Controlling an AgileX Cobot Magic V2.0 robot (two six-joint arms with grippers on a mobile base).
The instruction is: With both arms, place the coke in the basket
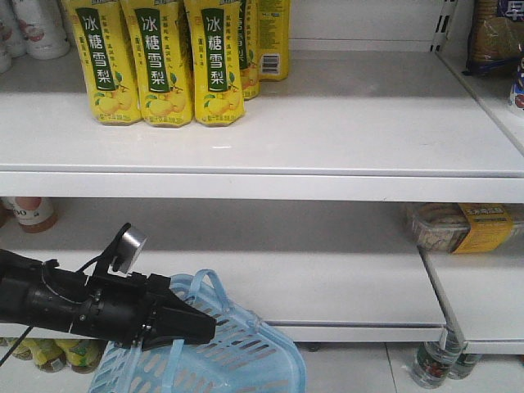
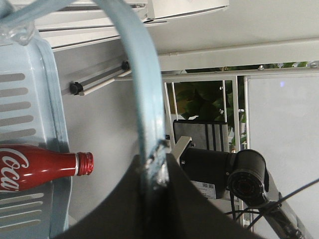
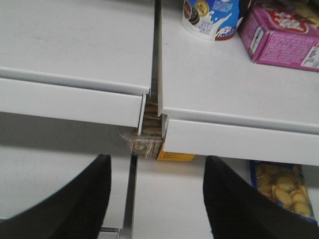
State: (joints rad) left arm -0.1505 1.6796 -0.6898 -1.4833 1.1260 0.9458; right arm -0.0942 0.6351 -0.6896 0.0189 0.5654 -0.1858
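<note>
The light blue basket (image 1: 237, 348) hangs at the bottom of the front view, held by its loop handle (image 2: 144, 99). My left gripper (image 1: 205, 326) is shut on that handle; in the left wrist view the two black fingers (image 2: 155, 164) pinch the blue strap. The coke (image 2: 37, 167), red with white script and a red cap, lies on its side inside the basket (image 2: 30, 89), left of the handle. My right gripper (image 3: 157, 172) is open and empty, its fingers wide apart in front of white shelves. The right arm does not show in the front view.
Yellow pear-drink bottles (image 1: 164, 61) stand on the upper shelf (image 1: 327, 123). A packaged snack with a yellow label (image 1: 463, 227) lies on the lower shelf at right. A cup (image 3: 209, 17) and a pink box (image 3: 281, 35) sit on the shelf in the right wrist view.
</note>
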